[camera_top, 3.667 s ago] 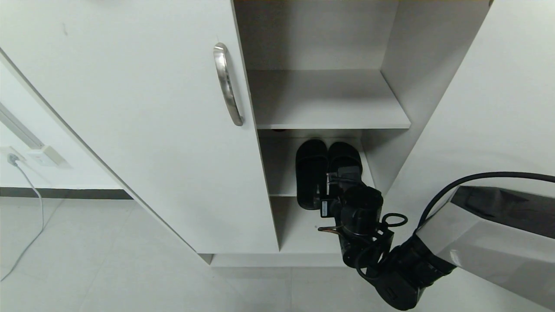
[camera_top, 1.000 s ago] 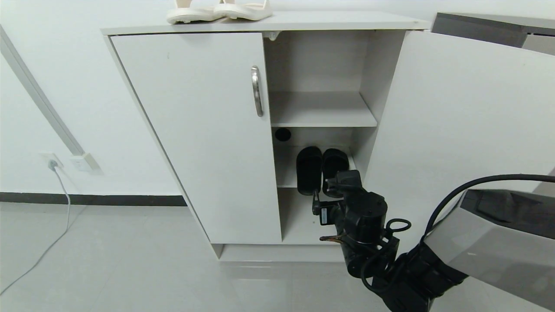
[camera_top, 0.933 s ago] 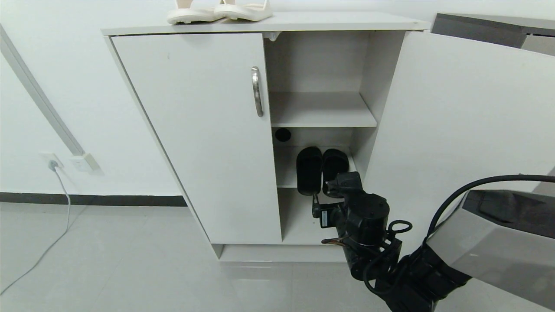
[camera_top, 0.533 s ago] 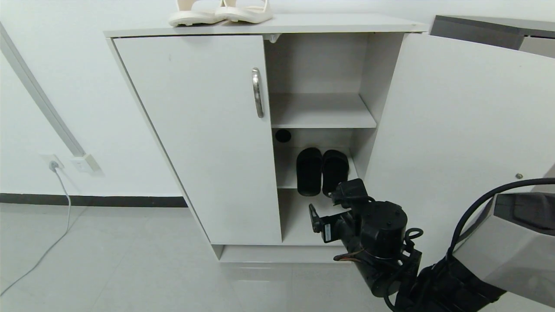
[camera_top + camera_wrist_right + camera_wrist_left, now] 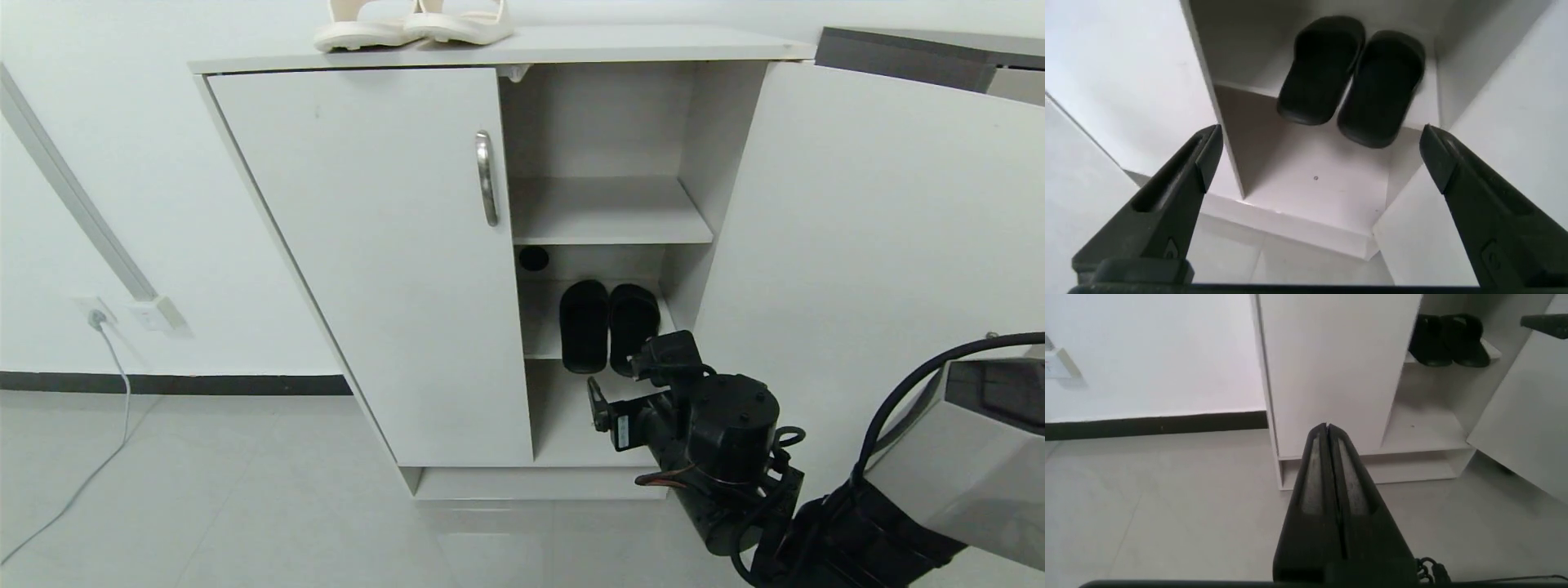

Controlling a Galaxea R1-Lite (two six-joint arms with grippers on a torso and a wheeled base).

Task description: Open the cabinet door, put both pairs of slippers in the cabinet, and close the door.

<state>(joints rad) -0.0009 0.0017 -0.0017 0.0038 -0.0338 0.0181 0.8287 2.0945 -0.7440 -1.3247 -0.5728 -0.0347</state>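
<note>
The white cabinet has its right door (image 5: 865, 229) swung open and its left door (image 5: 375, 245) closed. A black pair of slippers (image 5: 608, 325) lies side by side on the middle shelf, the same black pair (image 5: 1355, 77) seen beyond my right fingers. A cream pair of slippers (image 5: 412, 24) rests on the cabinet top. My right gripper (image 5: 633, 380) hangs open and empty just outside the lower compartment, below the black pair. My left gripper (image 5: 1327, 437) is shut on nothing, low over the floor and pointing at the cabinet's base.
An empty upper shelf (image 5: 604, 212) sits above the black pair. The closed door carries a metal handle (image 5: 486, 178). A wall socket with a cable (image 5: 94, 318) is at the far left, with grey floor tiles (image 5: 204, 506) in front.
The camera pulled back, bringing the whole cabinet into view. My right gripper has drawn back and down from the black slippers, which stay on the shelf.
</note>
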